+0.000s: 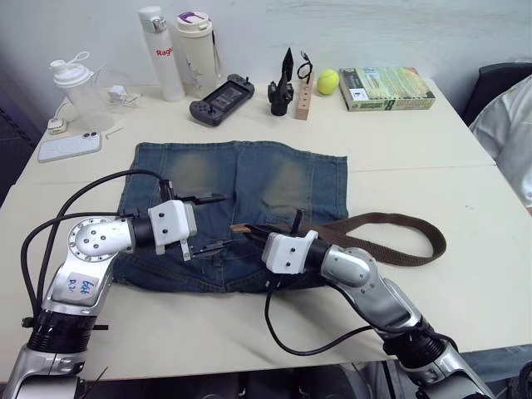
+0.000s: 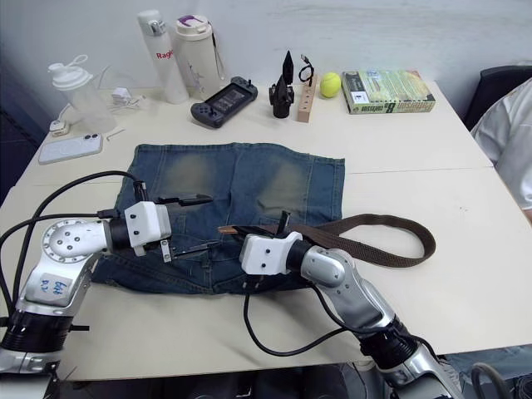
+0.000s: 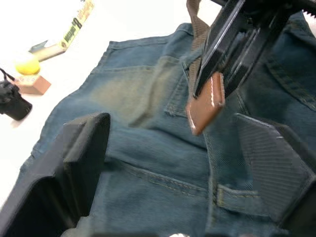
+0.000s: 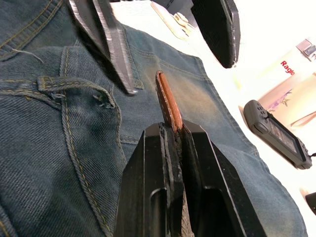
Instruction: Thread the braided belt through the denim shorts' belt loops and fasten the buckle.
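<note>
The denim shorts lie flat in the middle of the table, waistband toward me. My right gripper is shut on the plain brown tip of the braided belt, holding it just above the waistband. The rest of the belt trails in a loop to the right on the table. The buckle is hidden. My left gripper is open, its fingers spread just short of the belt tip without touching it. One of the belt loops shows on the waistband beside the held tip.
Along the table's far edge stand a shaker bottle, two tall bottles, a game controller, a black tool, a wooden block, a tennis ball and a book. A phone lies at the left. A person's sleeve is at the right edge.
</note>
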You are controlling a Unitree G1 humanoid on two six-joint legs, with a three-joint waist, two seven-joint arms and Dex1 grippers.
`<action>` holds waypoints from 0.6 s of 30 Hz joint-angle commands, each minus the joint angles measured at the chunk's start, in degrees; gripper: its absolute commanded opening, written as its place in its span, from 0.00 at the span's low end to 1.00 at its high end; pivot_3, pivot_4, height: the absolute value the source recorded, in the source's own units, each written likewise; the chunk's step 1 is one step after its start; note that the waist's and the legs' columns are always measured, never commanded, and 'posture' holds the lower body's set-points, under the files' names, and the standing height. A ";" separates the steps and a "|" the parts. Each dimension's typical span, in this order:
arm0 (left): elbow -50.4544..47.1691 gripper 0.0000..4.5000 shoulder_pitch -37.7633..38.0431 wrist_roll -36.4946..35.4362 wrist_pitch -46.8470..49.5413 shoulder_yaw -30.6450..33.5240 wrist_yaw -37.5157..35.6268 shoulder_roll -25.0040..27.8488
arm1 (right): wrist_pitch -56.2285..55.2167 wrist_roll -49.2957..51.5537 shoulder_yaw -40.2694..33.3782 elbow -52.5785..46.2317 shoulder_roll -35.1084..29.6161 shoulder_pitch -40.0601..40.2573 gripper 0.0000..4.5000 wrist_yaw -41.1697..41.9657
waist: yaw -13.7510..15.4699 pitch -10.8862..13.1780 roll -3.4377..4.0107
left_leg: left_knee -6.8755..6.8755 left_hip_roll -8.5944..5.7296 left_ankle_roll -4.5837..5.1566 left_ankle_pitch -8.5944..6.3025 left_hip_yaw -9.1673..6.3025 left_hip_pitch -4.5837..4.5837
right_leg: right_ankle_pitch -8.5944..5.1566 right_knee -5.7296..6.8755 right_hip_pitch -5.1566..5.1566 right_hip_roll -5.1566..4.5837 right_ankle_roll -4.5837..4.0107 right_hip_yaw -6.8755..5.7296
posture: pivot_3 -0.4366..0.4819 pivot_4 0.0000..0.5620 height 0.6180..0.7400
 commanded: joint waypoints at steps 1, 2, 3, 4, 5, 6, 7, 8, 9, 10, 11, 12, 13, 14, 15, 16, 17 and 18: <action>-0.43 0.66 -1.70 0.83 -2.43 -0.89 0.78 -1.28 | -1.08 -0.16 -0.62 -2.43 0.51 -0.18 0.00 0.23 | 0.00 0.00 0.00 | 0.00 0.00 0.00 0.00 0.00 0.00 | 0.00 0.00 0.00 -0.01 0.00 0.00 | 0.48 0.27 0.84; -0.52 0.54 -1.74 0.89 -2.40 -1.21 0.70 -1.45 | -0.97 -0.14 -0.67 -2.48 0.54 -0.11 0.00 0.20 | 0.00 0.00 0.00 | 0.00 -0.01 0.00 0.00 0.00 0.00 | 0.00 0.00 0.00 -0.01 0.00 0.00 | 0.48 0.27 0.84; -0.56 0.49 -1.75 0.94 -2.41 -1.42 0.66 -1.59 | -0.89 -0.16 -0.69 -2.50 0.57 -0.08 0.00 0.18 | 0.00 0.00 0.00 | 0.00 -0.01 0.00 0.00 0.00 0.00 | 0.00 0.00 0.00 -0.01 0.00 0.00 | 0.48 0.27 0.84; -0.70 0.41 -1.63 0.92 -2.56 -1.70 0.45 -1.71 | -0.76 -0.17 -0.70 -2.58 0.53 0.09 0.00 0.19 | -0.02 0.00 0.00 | 0.00 -0.01 0.00 0.00 0.00 0.00 | 0.00 0.00 0.00 -0.01 0.00 0.00 | 0.48 0.27 0.84; -0.86 0.35 -1.47 0.92 -2.72 -1.90 0.28 -1.81 | -0.71 -0.20 -0.70 -2.65 0.49 0.25 0.00 0.18 | -0.03 0.00 0.00 | 0.00 0.00 0.00 0.00 0.00 0.00 | 0.00 0.00 0.00 -0.01 0.00 0.00 | 0.48 0.27 0.84; -0.96 0.35 -1.28 1.11 -3.10 -2.12 0.08 -1.81 | -0.69 -0.25 -0.67 -2.71 0.44 0.38 0.00 0.19 | -0.03 0.00 0.00 | 0.00 0.00 0.00 0.00 0.00 0.00 | 0.00 0.00 0.00 0.00 0.00 0.00 | 0.48 0.27 0.84; -0.96 0.35 -1.17 1.24 -3.34 -2.29 -0.06 -1.81 | -0.68 -0.27 -0.67 -2.71 0.42 0.42 0.00 0.19 | -0.04 0.00 0.00 | 0.00 0.00 0.00 0.00 0.00 0.00 | 0.00 0.01 0.00 0.00 0.00 0.00 | 0.48 0.27 0.84; -0.93 0.35 -1.10 1.30 -3.53 -2.39 -0.17 -1.78 | -0.67 -0.28 -0.69 -2.69 0.44 0.42 0.00 0.20 | -0.04 0.00 0.00 | 0.00 0.00 0.00 0.00 0.00 0.00 | 0.00 0.01 0.00 0.00 0.00 0.00 | 0.48 0.27 0.84; -0.89 0.35 -1.06 1.32 -3.64 -2.45 -0.23 -1.75 | -0.66 -0.28 -0.71 -2.67 0.46 0.41 0.00 0.21 | -0.05 0.00 0.00 | 0.00 0.00 0.00 0.00 0.00 0.00 | 0.00 0.01 0.00 0.00 0.00 0.00 | 0.48 0.27 0.84; -0.71 0.35 -1.05 1.68 -4.04 -2.65 -0.41 -1.61 | -0.69 -0.28 -0.75 -2.60 0.45 0.39 0.00 0.24 | -0.06 0.00 0.00 | 0.00 0.00 0.00 0.00 0.00 0.00 | 0.00 0.01 0.00 0.00 0.00 0.00 | 0.48 0.27 0.84; -0.54 0.35 -1.04 1.97 -4.42 -2.76 -0.52 -1.52 | -0.68 -0.31 -0.77 -2.57 0.45 0.38 0.00 0.26 | -0.06 0.00 0.00 | 0.00 0.00 0.00 0.00 0.00 0.00 | 0.00 0.01 0.00 0.00 0.00 0.00 | 0.48 0.27 0.84; -0.41 0.35 -1.05 2.12 -4.62 -2.77 -0.48 -1.52 | -0.63 -0.33 -0.80 -2.57 0.47 0.38 0.00 0.28 | -0.06 0.00 0.00 | 0.00 0.00 0.00 0.00 0.00 0.00 | 0.00 0.01 0.00 0.00 0.00 0.00 | 0.48 0.27 0.84; -0.27 0.35 -1.10 2.20 -4.73 -2.75 -0.40 -1.56 | -0.51 -0.34 -0.83 -2.55 0.49 0.38 0.00 0.30 | -0.05 0.00 0.00 | 0.00 0.00 0.00 0.00 0.00 0.00 | 0.00 0.01 0.00 0.00 0.00 0.00 | 0.48 0.27 0.84; -0.21 0.35 -1.12 2.23 -4.79 -2.74 -0.32 -1.63 | -0.36 -0.41 -0.86 -2.58 0.47 0.42 0.00 0.32 | -0.04 0.00 0.00 | 0.00 0.00 0.00 0.00 0.00 0.00 | 0.00 0.01 0.00 0.00 0.00 0.00 | 0.48 0.27 0.84; -0.16 0.35 -1.17 2.32 -4.83 -2.72 -0.17 -1.71 | -0.16 -0.48 -0.85 -2.63 0.39 0.42 0.00 0.46 | -0.03 0.00 0.00 | 0.00 0.00 0.00 0.00 0.00 0.00 | 0.00 0.01 0.00 0.00 0.00 0.00 | 0.48 0.27 0.84; -0.12 0.35 -1.18 2.36 -4.87 -2.69 -0.07 -1.79 | 0.06 -0.41 -0.76 -2.75 0.28 0.46 0.00 0.77 | -0.03 0.00 0.00 | 0.00 0.00 0.00 0.00 0.00 0.00 | 0.00 0.01 0.00 0.00 0.00 0.00 | 0.48 0.27 0.84; -0.05 0.35 -1.19 2.43 -4.91 -2.70 0.02 -1.85 | 0.13 -0.43 -0.75 -2.81 0.23 0.49 0.00 0.84 | -0.03 0.00 0.00 | 0.00 0.00 0.00 0.00 0.00 0.00 | 0.00 0.01 0.00 0.00 0.00 0.00 | 0.48 0.27 0.84; 0.09 0.35 -1.17 2.53 -5.07 -2.70 0.10 -1.91 | 0.15 -0.40 -0.76 -2.87 0.21 0.52 0.00 0.87 | -0.03 0.00 0.00 | 0.00 0.00 0.00 0.00 0.00 0.00 | 0.00 0.01 0.00 0.00 0.00 -0.01 | 0.48 0.27 0.84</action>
